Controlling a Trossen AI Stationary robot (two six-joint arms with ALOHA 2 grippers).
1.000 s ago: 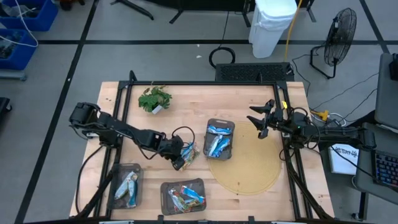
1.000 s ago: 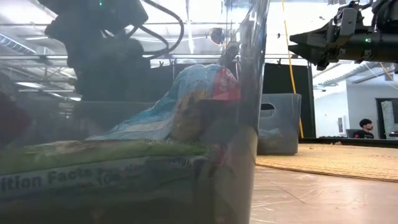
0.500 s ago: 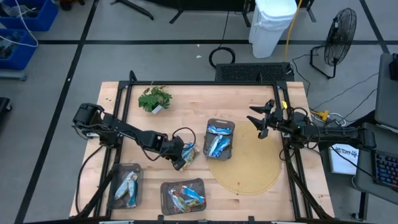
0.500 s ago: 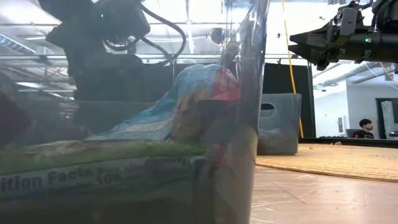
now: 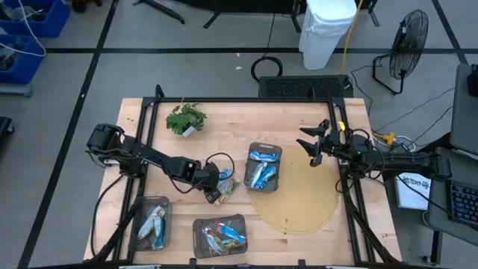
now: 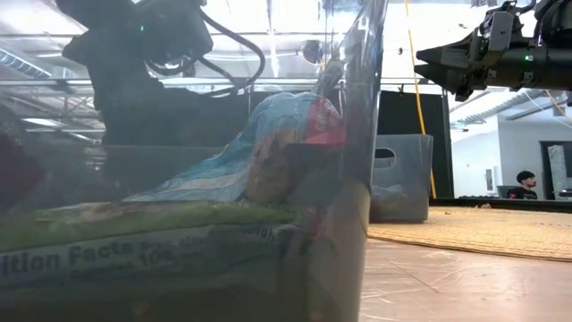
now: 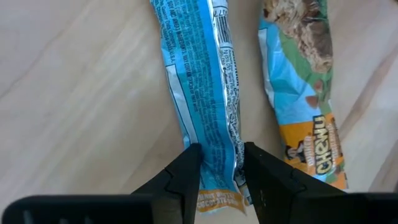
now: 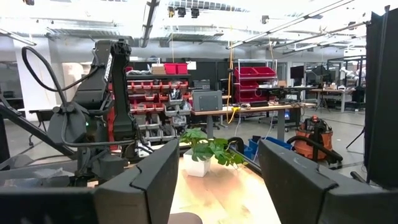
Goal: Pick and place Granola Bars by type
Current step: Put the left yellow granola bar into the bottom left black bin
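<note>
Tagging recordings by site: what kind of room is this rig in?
Probably a robotics lab or workshop. The right wrist view shows red parts bins on shelving, workbenches with equipment and open ceiling lighting; the high view shows a floor fan and loose cables beside the wooden table.

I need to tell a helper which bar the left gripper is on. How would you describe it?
On the wooden table, find the two loose bars just left of the centre tray. The left gripper straddles the blue bar, showing dark fine print; its neighbour shows a granola picture and "Chewy".
</note>
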